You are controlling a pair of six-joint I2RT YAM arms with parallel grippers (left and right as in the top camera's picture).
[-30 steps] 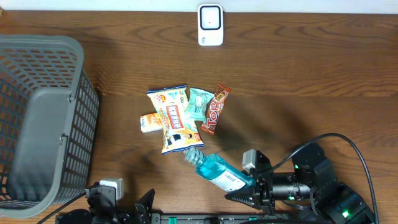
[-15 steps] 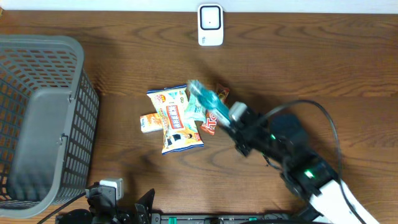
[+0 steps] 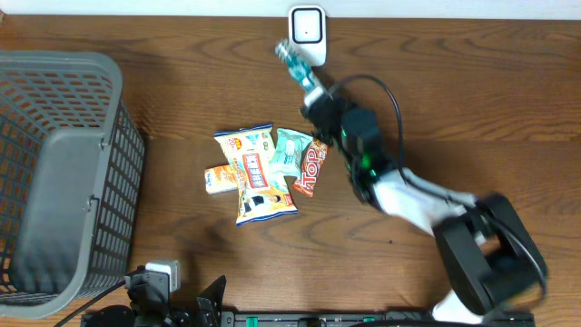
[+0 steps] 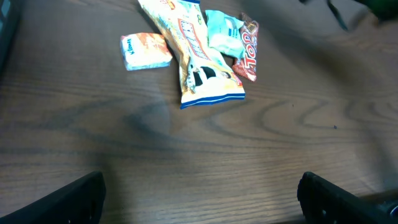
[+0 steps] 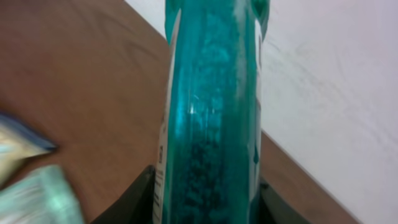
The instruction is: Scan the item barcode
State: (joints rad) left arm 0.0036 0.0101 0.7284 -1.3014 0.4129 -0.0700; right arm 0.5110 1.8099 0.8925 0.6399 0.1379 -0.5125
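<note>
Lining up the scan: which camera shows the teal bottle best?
Overhead: it shows most of the teal bottle, its cap end beside the white scanner. Right wrist shows only a blurred close-up of its body. Left wrist misses it, showing only snacks.

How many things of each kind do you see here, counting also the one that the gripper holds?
Snack packets: 4
Bottle: 1
Scanner: 1
Basket: 1
Total: 7
</note>
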